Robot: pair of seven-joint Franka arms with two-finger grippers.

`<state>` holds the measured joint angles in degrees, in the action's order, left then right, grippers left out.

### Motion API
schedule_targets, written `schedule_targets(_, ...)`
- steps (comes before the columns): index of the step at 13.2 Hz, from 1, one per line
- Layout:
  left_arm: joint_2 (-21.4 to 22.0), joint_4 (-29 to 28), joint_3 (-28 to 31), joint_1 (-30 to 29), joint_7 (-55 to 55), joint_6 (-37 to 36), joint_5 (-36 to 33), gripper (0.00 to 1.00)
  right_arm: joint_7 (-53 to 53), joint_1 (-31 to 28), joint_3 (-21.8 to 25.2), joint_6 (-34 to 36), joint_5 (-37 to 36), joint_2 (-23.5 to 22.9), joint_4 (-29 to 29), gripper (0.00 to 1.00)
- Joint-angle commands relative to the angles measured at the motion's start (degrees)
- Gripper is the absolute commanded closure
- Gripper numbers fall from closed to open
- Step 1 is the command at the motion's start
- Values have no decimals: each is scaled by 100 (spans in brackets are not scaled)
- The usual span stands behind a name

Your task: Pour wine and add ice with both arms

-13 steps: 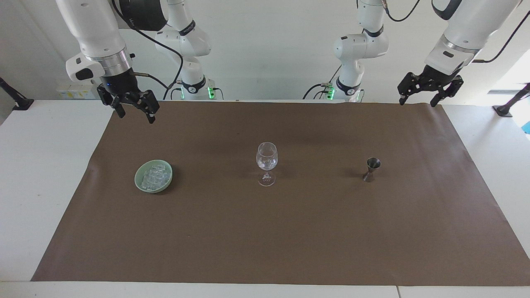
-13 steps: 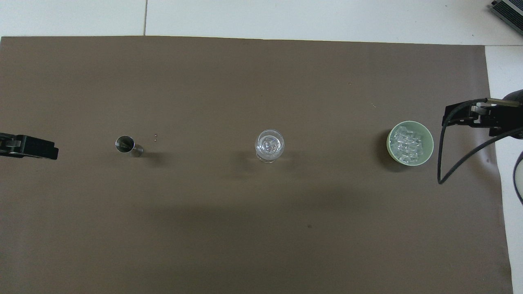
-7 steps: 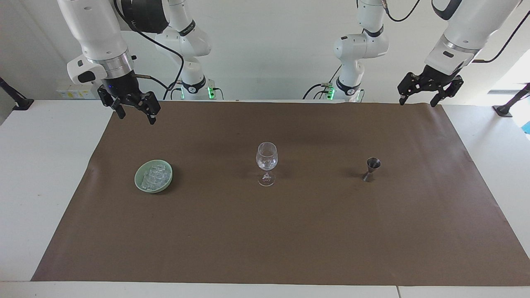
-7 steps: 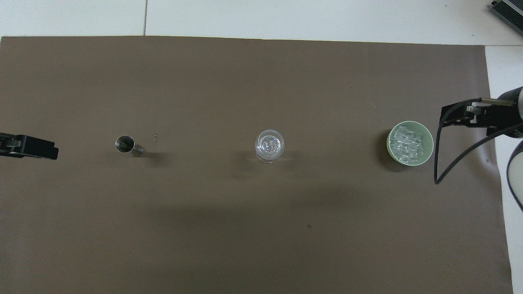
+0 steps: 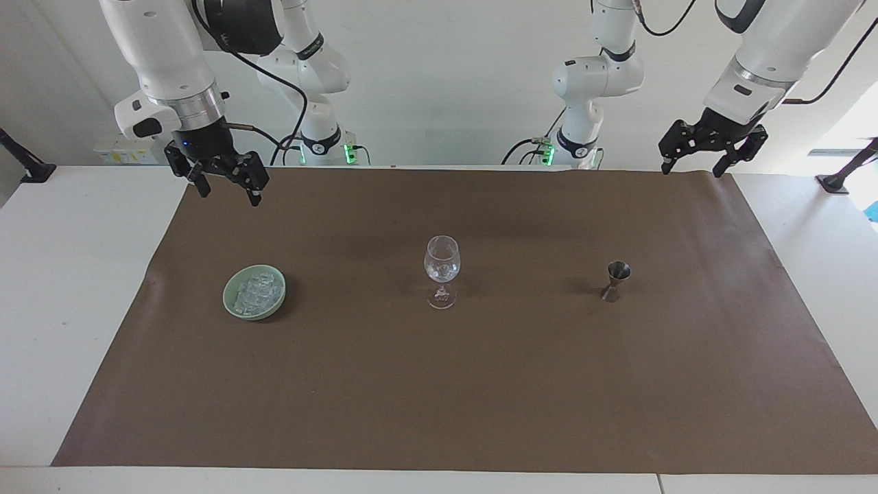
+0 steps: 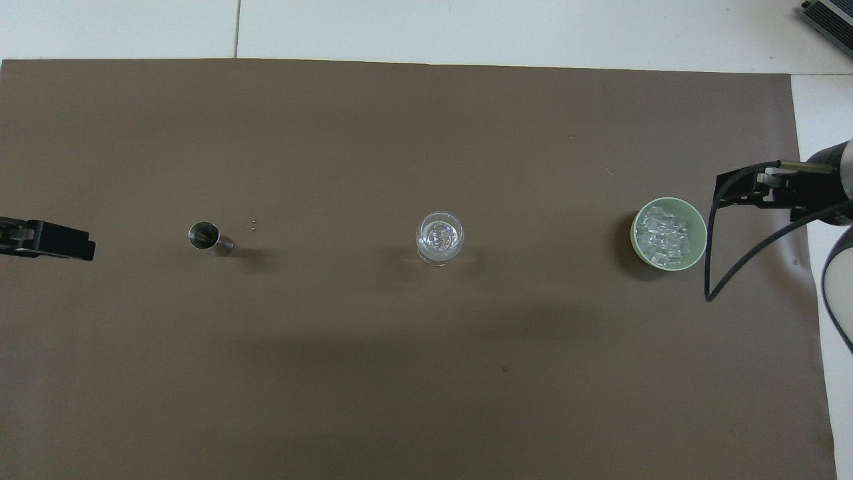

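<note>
A glass [image 5: 442, 269] stands upright at the middle of a mat [image 5: 480, 384] spread over the table [image 5: 62, 274], between a bowl [image 5: 230, 302] toward the right arm's end and a jigger [image 5: 616, 280] toward the left arm's end, the three in one row and well apart. Ice [image 5: 257, 291] lies heaped in the bowl. The right gripper [image 5: 226, 194] hangs over the mat's one end, the left gripper [image 5: 691, 167] over its other end.
</note>
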<state>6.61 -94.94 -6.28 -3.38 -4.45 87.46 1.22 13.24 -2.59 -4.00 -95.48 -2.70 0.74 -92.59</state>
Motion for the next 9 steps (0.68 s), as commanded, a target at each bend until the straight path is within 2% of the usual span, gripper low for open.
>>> schedule_targets(1,139,-174,12,4,-29,114,-87,0,-138,-39,-30,21,-64,-48,83,0)
schedule_targets(6,139,-174,12,4,-29,114,-87,0,-155,-40,66,29,-64,-4,162,0)
schedule_targets(9,148,-174,12,4,-29,114,-87,0,-260,258,373,82,-55,-13,163,0)
